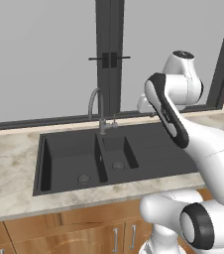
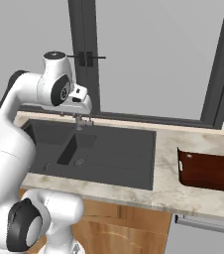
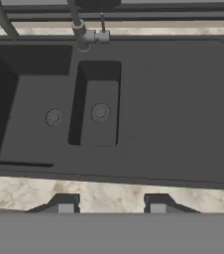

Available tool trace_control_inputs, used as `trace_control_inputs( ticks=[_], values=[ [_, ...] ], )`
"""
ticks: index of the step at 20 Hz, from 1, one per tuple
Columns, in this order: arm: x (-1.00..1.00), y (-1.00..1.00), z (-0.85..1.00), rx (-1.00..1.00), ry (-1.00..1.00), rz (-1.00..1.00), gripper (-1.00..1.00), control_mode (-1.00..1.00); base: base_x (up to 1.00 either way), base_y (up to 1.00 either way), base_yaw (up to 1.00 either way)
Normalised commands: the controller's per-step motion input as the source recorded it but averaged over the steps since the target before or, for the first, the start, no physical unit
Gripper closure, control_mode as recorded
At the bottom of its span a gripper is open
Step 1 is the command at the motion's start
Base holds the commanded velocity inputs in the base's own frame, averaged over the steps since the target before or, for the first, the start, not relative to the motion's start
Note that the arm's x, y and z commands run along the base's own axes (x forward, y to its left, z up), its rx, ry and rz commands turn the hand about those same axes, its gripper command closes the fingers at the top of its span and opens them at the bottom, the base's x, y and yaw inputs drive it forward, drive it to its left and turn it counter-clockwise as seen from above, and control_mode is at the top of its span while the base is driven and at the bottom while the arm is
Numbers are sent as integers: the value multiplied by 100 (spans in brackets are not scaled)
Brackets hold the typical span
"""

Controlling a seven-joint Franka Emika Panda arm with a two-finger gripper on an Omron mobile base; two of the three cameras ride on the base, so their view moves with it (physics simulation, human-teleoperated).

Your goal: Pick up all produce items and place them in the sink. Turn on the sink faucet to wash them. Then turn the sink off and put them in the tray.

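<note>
We see the sink (image 1: 148, 149) as a matte dark-grey rectangle set into a pale marble-like counter (image 1: 10, 163) with beige veins. It has one large basin (image 3: 29, 104), one small basin (image 3: 100, 106) beside it, and a flat drainboard (image 3: 178, 109) with fine ribs. Each basin has a round metal drain on its floor, and both basins hold no produce. The sink faucet (image 1: 95, 106) is a slim grey metal gooseneck with a high arch and a small side lever; it stands at the back edge of the sink, between the two basins.

The tray (image 2: 208, 171) is shallow, glossy, dark red-brown, with a thin raised rim. It lies on the counter, right of the sink and apart from it.

Behind the counter is a big window (image 2: 153, 54) with dark frames and grey panes. Under the counter are wooden cabinet doors (image 1: 69, 238) with metal handles.

The gripper (image 3: 112, 204) hangs above the front edge of the sink. Its two dark fingertips stand apart and hold nothing.
</note>
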Motion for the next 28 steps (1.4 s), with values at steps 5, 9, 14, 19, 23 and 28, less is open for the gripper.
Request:
trace_control_inputs(
  ticks=[5, 9, 14, 19, 23, 28],
  values=[
    [-3, -25, -1, 4, -6, 0, -100, -100, 0, 0, 0],
    [-5, -64, -16, 2, 0, -13, -100, -100, 0, 0, 0],
    [-2, -88, -29, 6, 7, -20, -100, -100, 0, 0, 0],
    [-14, -85, -17, 8, 1, -28, -100, -100, 0, 0, 0],
    [-15, -74, -7, 8, 6, -48, -100, -100, 0, 0, 0],
    [-13, -73, 0, 7, 12, -48, -100, -100, 0, 0, 0]
  ],
)
